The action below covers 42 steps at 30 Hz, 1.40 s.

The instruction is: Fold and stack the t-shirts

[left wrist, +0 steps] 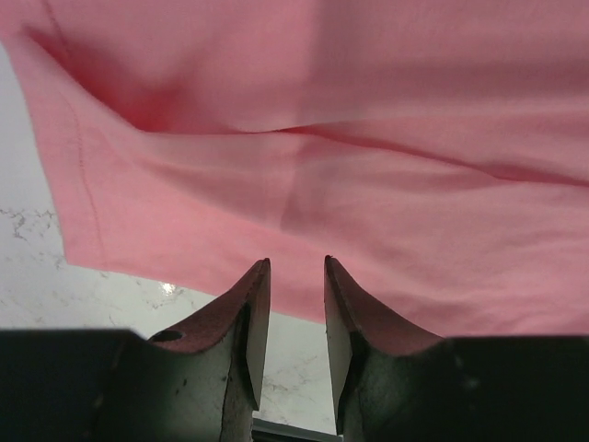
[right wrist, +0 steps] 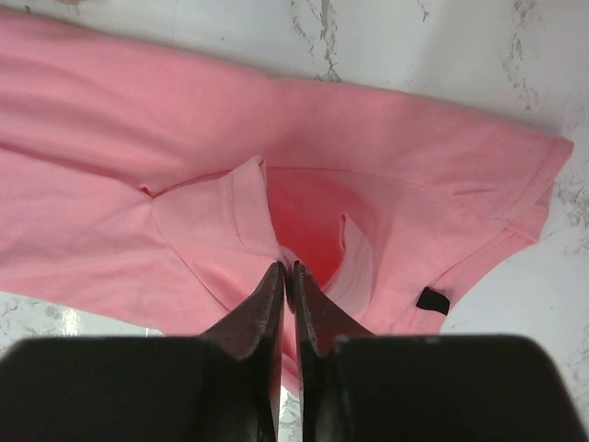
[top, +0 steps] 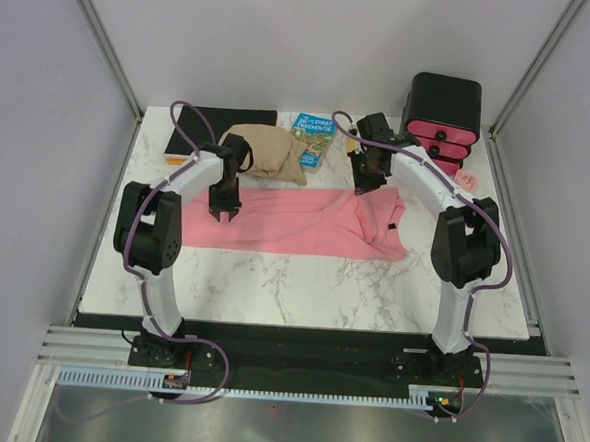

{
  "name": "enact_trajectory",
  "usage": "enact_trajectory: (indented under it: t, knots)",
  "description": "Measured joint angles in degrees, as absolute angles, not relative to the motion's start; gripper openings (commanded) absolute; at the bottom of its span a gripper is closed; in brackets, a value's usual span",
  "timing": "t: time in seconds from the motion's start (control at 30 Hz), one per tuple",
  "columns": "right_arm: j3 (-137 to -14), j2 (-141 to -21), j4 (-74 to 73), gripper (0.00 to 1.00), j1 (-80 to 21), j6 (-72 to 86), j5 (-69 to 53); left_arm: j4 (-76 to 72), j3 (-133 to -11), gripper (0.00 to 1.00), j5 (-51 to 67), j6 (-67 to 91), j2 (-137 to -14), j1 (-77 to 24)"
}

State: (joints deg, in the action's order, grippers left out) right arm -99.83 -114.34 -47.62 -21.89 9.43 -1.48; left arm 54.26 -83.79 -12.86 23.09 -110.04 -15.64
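Observation:
A salmon-pink t-shirt lies spread in a long band across the marble table, its neck end with a small dark label at the right. My left gripper hangs over the shirt's left part. It stands open, with pink cloth showing between the fingertips and the shirt's hem just behind the tips. My right gripper is at the shirt's upper right, near the collar. Its jaws are almost together, and a raised fold of the pink cloth is pinched at their tips.
Behind the shirt lie a tan folded cloth, a blue book and a flat black pad. A black box with pink drawer fronts stands at the back right, a small pink object beside it.

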Motion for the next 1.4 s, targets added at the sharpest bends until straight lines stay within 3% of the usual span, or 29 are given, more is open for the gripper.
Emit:
enact_trajectory:
  t: [0.03, 0.07, 0.23, 0.57, 0.87, 1.1, 1.4]
  knots:
    - [-99.8, -114.5, -47.6, 0.39, -21.9, 9.5, -1.4, 54.1, -83.5, 0.36, -12.8, 23.1, -110.5, -15.7]
    - [-99.8, -114.6, -47.6, 0.46, -21.9, 9.5, -1.3, 54.0, -83.2, 0.36, -12.9, 23.1, -111.0, -15.7]
    - [-99.8, -114.6, -48.5, 0.48, -21.9, 9.4, 1.7, 53.6, -83.1, 0.36, -13.4, 23.1, -112.7, -15.7]
    - [-98.0, -113.2, -50.4, 0.49, -21.4, 9.8, 5.6, 53.7, -83.0, 0.37, -16.7, 23.1, -113.5, -15.7]
    - [-86.9, -110.0, -48.7, 0.38, -21.5, 12.6, 0.4, 53.8, -83.1, 0.37, -18.3, 23.5, -113.7, -15.7]
    - [-86.6, -113.3, -48.4, 0.31, -21.6, 14.2, 2.0, 54.0, -83.1, 0.37, -18.6, 24.1, -114.2, -15.5]
    - [-90.3, -116.4, -49.3, 0.3, -20.7, 17.1, 6.6, 55.5, -83.1, 0.36, -18.4, 24.6, -116.0, -14.2]
